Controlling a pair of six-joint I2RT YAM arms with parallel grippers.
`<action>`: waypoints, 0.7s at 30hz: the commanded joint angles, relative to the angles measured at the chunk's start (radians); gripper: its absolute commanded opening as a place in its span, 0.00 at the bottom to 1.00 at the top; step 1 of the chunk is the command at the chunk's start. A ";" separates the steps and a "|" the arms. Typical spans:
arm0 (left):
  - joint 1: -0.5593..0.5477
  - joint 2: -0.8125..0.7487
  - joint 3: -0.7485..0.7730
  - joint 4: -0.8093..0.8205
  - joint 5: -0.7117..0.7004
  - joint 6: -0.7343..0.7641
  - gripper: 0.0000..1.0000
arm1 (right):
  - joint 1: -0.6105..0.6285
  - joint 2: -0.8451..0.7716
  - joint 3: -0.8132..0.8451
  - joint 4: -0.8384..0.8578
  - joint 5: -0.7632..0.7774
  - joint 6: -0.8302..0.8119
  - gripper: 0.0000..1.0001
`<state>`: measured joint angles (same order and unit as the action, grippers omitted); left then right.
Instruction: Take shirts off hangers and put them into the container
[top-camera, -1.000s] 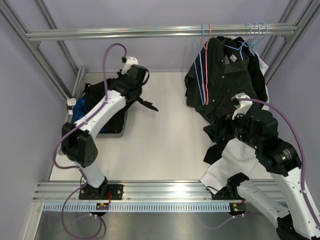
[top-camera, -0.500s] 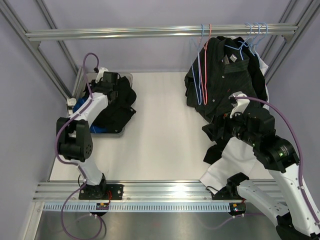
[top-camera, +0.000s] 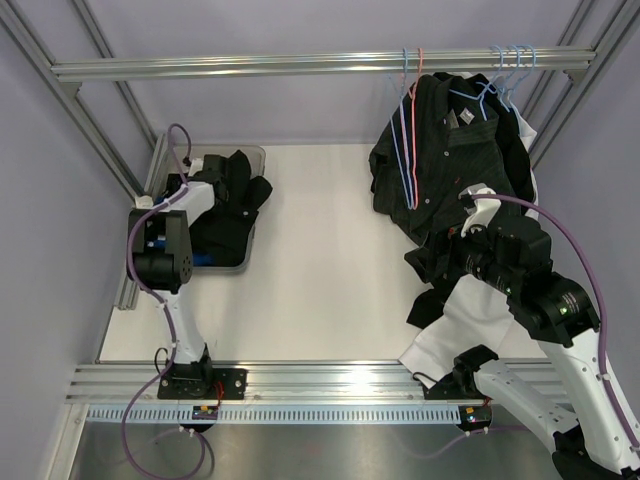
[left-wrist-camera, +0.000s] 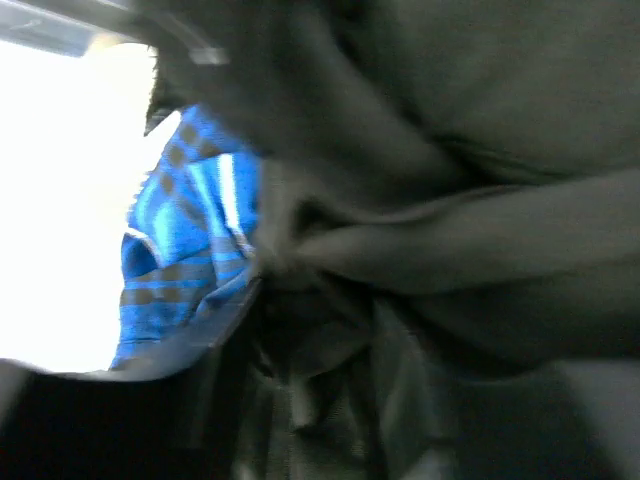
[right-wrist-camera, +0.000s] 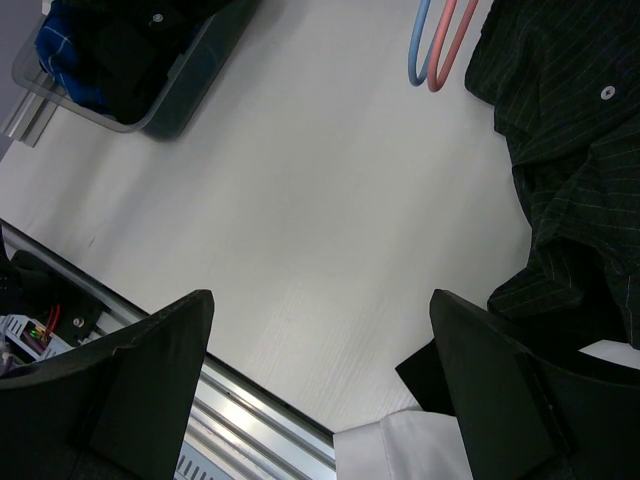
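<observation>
The left gripper (top-camera: 222, 172) sits low over the bin (top-camera: 243, 262) at upper left, probably to drop the black shirt (top-camera: 238, 208) there; I cannot tell how far its jaws are apart. Its blurred wrist view shows the blue shirt (left-wrist-camera: 185, 235) partly under black cloth, barely visible from above. The right gripper (right-wrist-camera: 320, 300) gapes wide and empty near the hanging shirt (top-camera: 450, 150), likely ready for it.
</observation>
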<state>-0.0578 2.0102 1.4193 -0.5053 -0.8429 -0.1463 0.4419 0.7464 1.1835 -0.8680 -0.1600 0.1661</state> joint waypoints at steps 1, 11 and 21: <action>-0.002 -0.109 0.020 -0.019 0.059 -0.050 0.62 | -0.003 -0.007 0.008 0.004 -0.012 0.006 0.99; -0.209 -0.379 0.067 -0.065 0.123 0.004 0.99 | -0.003 0.014 0.021 0.026 -0.029 0.009 0.99; -0.462 -0.254 0.089 -0.039 0.117 0.071 0.99 | -0.003 0.016 0.022 0.026 -0.050 0.018 0.99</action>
<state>-0.5167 1.6833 1.4776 -0.5503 -0.7170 -0.1081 0.4419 0.7635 1.1835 -0.8654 -0.1802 0.1799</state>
